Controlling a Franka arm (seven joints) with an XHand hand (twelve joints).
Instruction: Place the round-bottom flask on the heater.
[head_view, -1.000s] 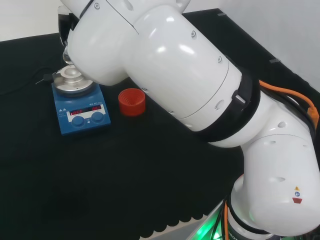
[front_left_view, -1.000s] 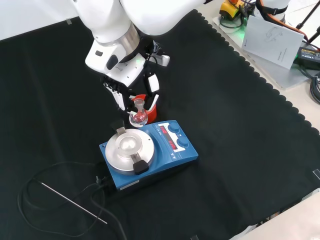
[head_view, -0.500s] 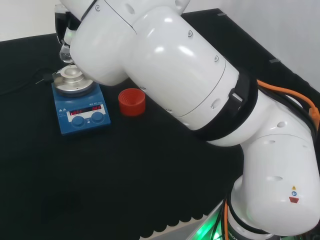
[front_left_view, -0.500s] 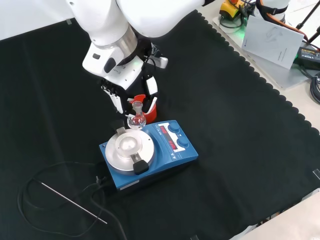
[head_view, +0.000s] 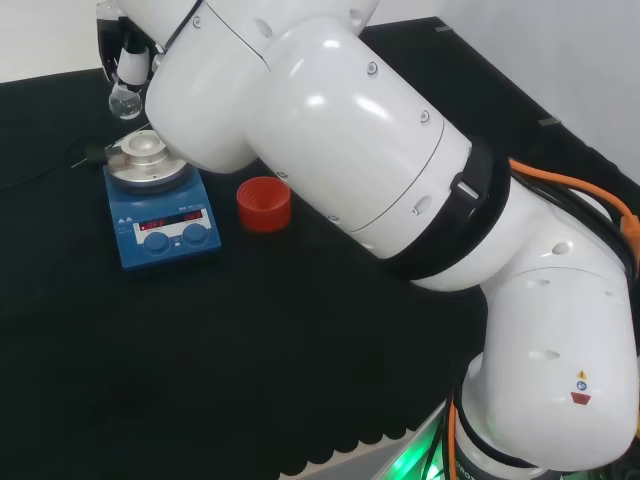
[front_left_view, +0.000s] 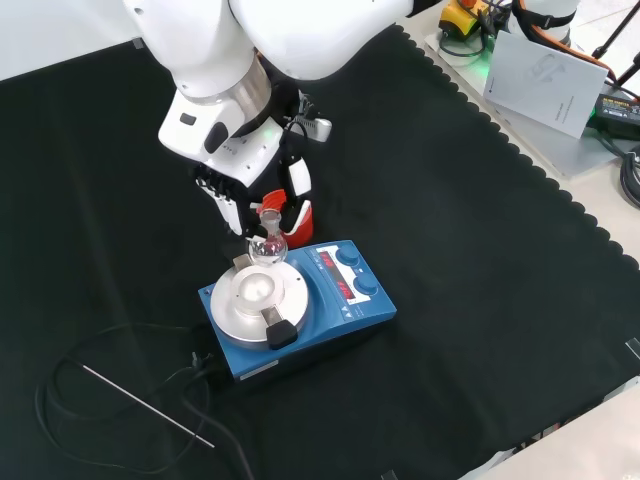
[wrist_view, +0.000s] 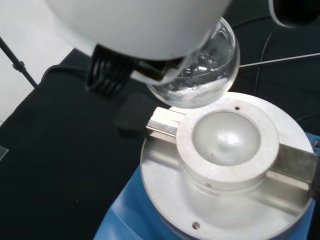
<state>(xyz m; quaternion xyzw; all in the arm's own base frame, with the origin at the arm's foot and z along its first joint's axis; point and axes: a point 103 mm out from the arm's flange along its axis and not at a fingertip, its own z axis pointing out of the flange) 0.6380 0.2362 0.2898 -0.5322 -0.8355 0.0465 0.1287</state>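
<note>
Holding round-bottom flask in robot hand, above heater

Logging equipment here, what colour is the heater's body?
Blue heater, clearest in the front view.

A clear glass round-bottom flask is held upright in the air, neck up, just above the far edge of the heater in the front view. The heater is a blue box on the black cloth, topped with a round metal plate and a bowl-shaped block.
</note>
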